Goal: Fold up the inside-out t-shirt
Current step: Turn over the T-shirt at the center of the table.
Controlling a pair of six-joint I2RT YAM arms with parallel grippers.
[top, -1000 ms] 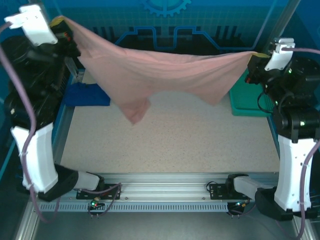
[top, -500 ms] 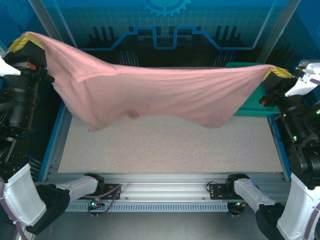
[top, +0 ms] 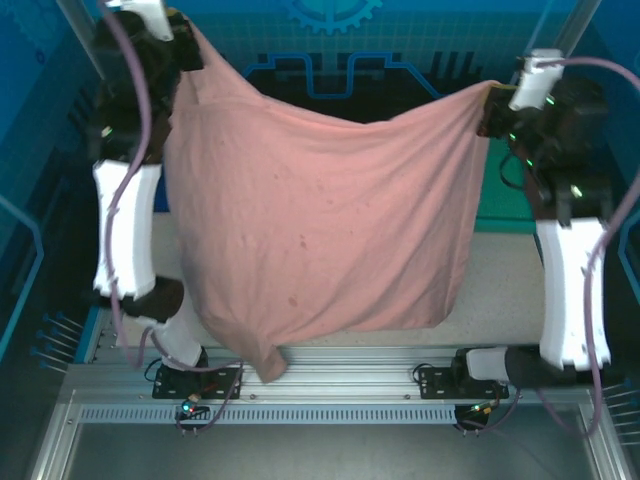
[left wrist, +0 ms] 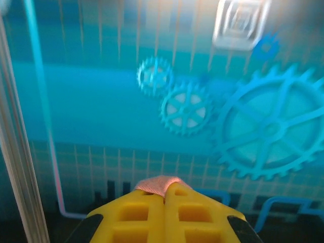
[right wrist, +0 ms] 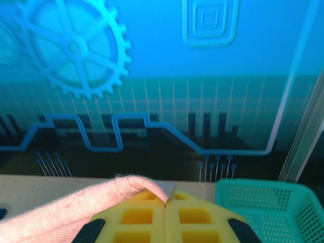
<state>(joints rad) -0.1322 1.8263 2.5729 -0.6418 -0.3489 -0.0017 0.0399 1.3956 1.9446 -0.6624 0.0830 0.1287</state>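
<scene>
Inside-out t-shirt hangs as a wide sheet in the air above the desk. Seen from above, its lowest tip reaches the desk's near edge. The left hand is clamped on one top corner, high by the far left corner. The right hand is clamped on the other, lower, by the far right edge. In each wrist view the yellow fingers press together on a pinch of pink cloth. To lay it well, I judge both hands should level out, hold the top edge taut and lower together, so the hem lands first and the cloth spreads flat. The thin pinch could slip.
</scene>
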